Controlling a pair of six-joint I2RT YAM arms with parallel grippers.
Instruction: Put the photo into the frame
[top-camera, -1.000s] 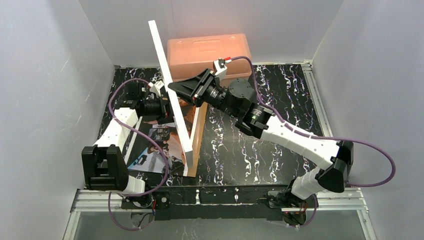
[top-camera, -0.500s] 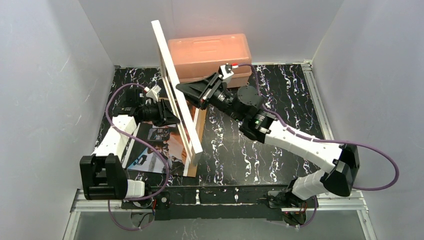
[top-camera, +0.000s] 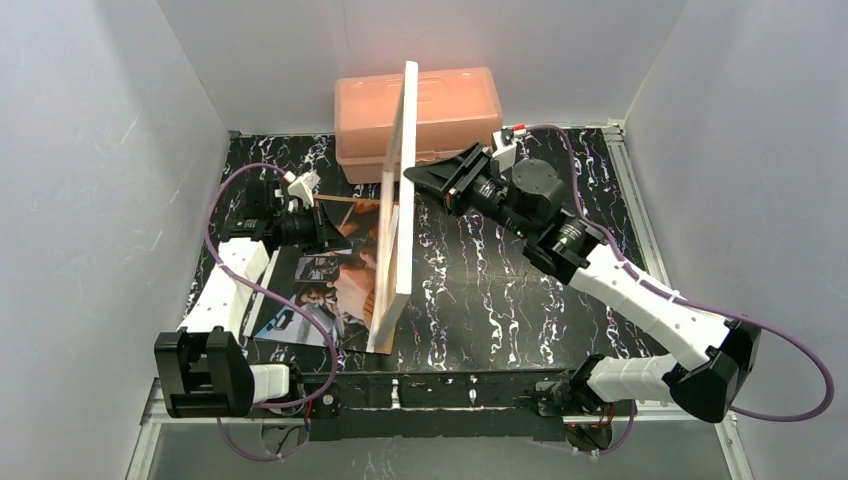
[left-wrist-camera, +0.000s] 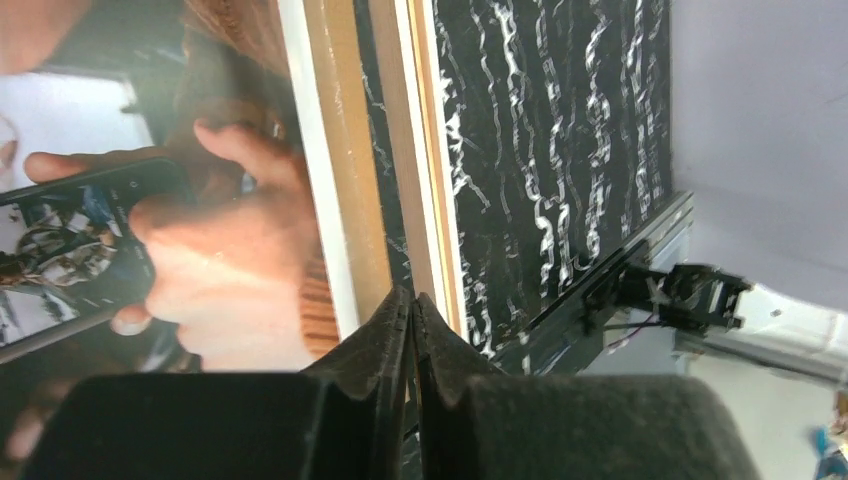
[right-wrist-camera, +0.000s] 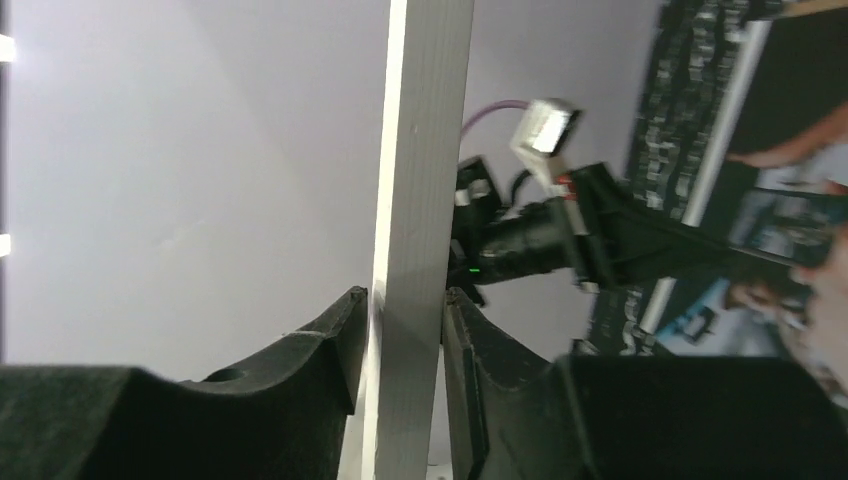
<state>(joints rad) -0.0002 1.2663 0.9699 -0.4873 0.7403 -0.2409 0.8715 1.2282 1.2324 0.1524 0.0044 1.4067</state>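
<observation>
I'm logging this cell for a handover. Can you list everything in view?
the frame: one, white, standing on edge mid-table
the photo: one, white-bordered, reddish-brown and blue, flat on the table left of the frame
plastic box: one, orange, far table edge
table: one, black with white veins
left gripper: one, black, fingers together, near the photo
right gripper: one, black, clamped on the frame's upper rail

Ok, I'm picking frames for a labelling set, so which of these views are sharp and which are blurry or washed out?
Top external view: sharp, evenly lit, no glare on the frame. Left wrist view: the photo up close is soft, the marble tabletop crisper. Right wrist view: soft throughout, everything behind the right hand smeared.
</observation>
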